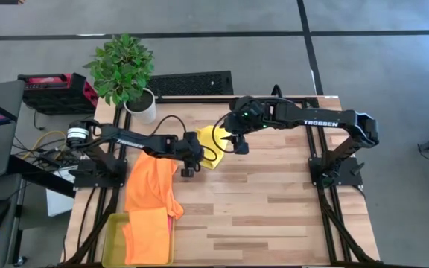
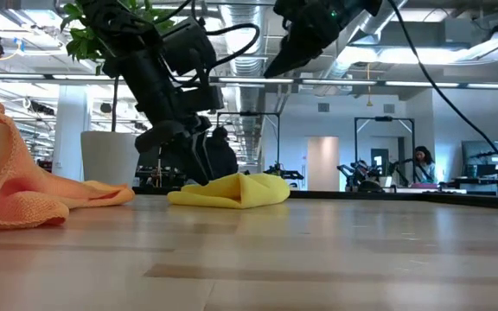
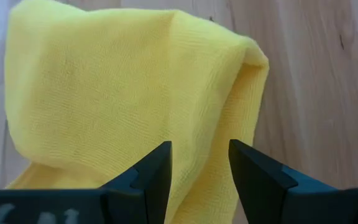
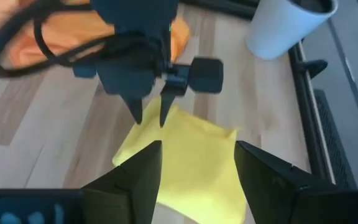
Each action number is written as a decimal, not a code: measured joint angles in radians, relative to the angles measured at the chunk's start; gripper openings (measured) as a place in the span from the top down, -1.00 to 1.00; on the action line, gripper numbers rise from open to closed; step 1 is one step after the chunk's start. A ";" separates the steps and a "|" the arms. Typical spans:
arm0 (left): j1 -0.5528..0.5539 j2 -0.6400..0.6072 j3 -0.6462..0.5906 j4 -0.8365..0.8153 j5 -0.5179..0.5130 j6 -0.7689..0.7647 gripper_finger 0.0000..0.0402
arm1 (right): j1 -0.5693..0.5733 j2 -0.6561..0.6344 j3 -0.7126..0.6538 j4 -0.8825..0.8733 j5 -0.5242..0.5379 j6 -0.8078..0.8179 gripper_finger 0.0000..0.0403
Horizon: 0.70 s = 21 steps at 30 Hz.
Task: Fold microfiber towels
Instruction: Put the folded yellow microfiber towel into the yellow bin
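Item: yellow towel (image 1: 213,144), lying partly folded on the worktop (image 1: 274,201) near its far edge, to the right of the white plant pot (image 1: 141,104) and a little nearer; orange towels (image 1: 151,186) lie well to the pot's near side, one draped into the yellow-green tray (image 1: 114,223). Left gripper (image 3: 199,168): fingers spread, empty, low beside the yellow towel on the pot's side, tips aimed at a doubled edge. Right gripper (image 4: 197,162): fingers spread, empty, raised above the yellow towel on the side away from the pot. Step in hand, by judgement: taking hold of the towel to complete a fold. Handling advice: pinch only the top layer at a corner, both grippers on one edge, lift low, carry across evenly so edges meet. Orientation: the towel's long axis appears to run diagonally, from the pot's side toward the near right; fold ridge facing the left gripper.
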 joint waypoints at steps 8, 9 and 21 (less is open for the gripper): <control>0.013 0.075 0.000 0.030 0.078 0.014 0.24 | 0.001 -0.003 0.001 0.007 0.000 0.005 -0.12; 0.013 0.095 0.004 0.029 0.070 0.012 0.24 | 0.001 -0.003 0.001 0.006 0.000 0.013 -0.12; -0.041 0.126 0.029 -0.026 -0.047 0.061 0.33 | 0.001 -0.001 0.001 -0.009 0.001 0.027 -0.12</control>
